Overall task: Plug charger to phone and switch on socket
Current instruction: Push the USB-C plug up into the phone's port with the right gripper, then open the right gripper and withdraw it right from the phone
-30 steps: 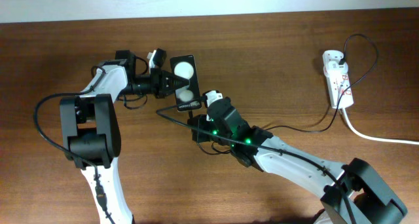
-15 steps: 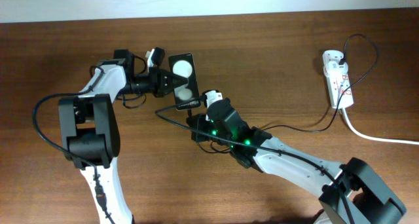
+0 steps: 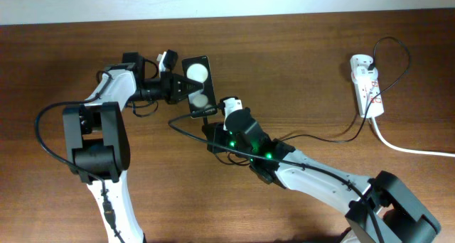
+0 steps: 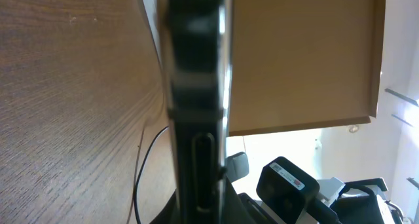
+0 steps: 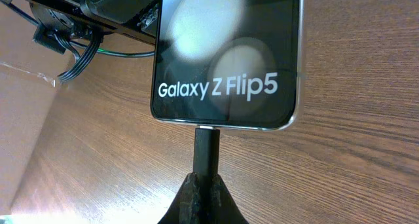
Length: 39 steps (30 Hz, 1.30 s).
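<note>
With left gripper (image 3: 179, 89) clamped on the Galaxy Z Flip5 phone (image 3: 199, 76) upper left of centre, and right gripper (image 5: 204, 188) pinched shut on the charger plug (image 5: 207, 145) at its lower edge, press straight in without twisting.

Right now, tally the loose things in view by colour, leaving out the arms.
Black: 2 (phone, charger)
White: 1 (socket strip)
Total: 3
</note>
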{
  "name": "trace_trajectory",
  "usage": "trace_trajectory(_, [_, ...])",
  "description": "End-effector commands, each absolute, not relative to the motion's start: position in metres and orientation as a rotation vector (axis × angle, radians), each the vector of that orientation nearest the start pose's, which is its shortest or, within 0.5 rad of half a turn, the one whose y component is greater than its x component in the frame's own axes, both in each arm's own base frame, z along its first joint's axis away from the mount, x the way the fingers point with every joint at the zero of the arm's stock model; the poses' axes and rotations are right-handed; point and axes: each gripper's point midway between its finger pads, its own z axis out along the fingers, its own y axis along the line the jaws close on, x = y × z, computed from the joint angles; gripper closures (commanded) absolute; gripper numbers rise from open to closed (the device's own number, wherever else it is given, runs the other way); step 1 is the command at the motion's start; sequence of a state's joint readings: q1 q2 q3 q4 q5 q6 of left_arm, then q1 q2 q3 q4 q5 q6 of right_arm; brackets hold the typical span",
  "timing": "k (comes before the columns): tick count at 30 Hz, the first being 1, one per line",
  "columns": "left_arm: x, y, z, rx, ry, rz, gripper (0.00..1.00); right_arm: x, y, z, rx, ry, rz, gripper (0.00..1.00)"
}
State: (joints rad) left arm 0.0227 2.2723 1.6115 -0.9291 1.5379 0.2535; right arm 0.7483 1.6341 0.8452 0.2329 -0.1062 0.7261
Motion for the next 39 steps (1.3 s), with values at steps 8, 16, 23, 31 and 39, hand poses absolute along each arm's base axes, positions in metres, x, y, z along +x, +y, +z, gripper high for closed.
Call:
trace_trajectory(8, [0.403,-0.179,0.109,0.237,2.250,-2.032,1.00,0.392,0.297,0.198,0.136,1.934,0.829,0.96])
trace_trajectory(16, [0.403,-0.179,0.109,0.237,2.250,-2.032,1.00,0.395,0.298,0.208,0.143,1.889,0.848,0.96])
trace_trajectory(23, [0.403,-0.179,0.109,0.237,2.250,-2.032,1.00,0.391,0.297,0.183,0.119,1.977,0.797,0.33])
trace_trajectory(31, [0.403,-0.179,0.109,0.237,2.250,-2.032,1.00,0.367,0.295,0.172,-0.200,2.101,0.788,0.01])
trace_trajectory(39, [0.399,-0.190,0.109,0.291,2.248,-2.035,1.00,0.350,0.200,0.146,-0.120,2.370,1.390,0.02])
